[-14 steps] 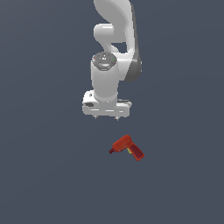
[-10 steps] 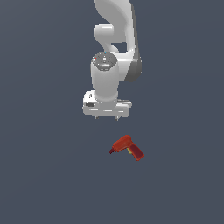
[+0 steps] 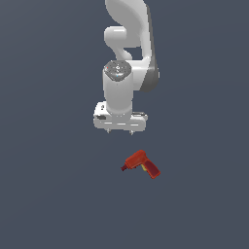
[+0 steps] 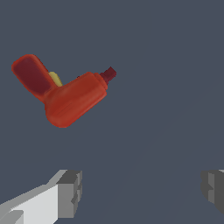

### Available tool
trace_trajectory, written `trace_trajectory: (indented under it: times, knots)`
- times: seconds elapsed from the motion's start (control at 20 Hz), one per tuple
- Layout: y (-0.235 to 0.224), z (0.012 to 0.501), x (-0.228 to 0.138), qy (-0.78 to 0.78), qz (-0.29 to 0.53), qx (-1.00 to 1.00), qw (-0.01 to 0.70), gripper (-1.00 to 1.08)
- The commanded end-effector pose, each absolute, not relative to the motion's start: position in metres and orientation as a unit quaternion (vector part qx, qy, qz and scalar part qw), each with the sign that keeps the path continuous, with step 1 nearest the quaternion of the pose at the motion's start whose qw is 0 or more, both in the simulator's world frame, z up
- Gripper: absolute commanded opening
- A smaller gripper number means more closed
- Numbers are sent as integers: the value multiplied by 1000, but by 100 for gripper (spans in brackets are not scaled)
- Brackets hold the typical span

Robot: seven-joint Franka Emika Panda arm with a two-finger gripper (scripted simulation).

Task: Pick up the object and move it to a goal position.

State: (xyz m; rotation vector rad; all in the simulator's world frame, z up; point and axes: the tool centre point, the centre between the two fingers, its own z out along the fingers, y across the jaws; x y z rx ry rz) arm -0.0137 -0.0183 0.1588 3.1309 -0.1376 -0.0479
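The red pistol-shaped drill (image 3: 141,164) lies on its side on the dark grey floor, its dark nose toward the exterior view's left and its grip toward the right, with a yellow patch near the grip. In the wrist view the drill (image 4: 65,94) shows whole. My gripper (image 3: 119,131) hangs above the floor, up and to the exterior view's left of the drill, apart from it. It is open and empty: the wrist view shows the gripper (image 4: 142,192) with its two grey fingertips (image 4: 70,192) set wide apart.
The floor (image 3: 48,194) is a plain dark grey surface with nothing else on it in view. The white arm (image 3: 127,53) rises above the hand.
The hand has shifted slightly toward the exterior view's right and a little lower. The drill has not moved.
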Motion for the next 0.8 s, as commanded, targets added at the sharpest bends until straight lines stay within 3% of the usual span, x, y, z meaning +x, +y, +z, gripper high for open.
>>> trace_trajectory:
  times: [0.0, 0.75]
  knots:
    - [-18, 157, -12, -53, -17, 998, 2, 108]
    - [-4, 126, 26, -210, -48, 976, -20, 108]
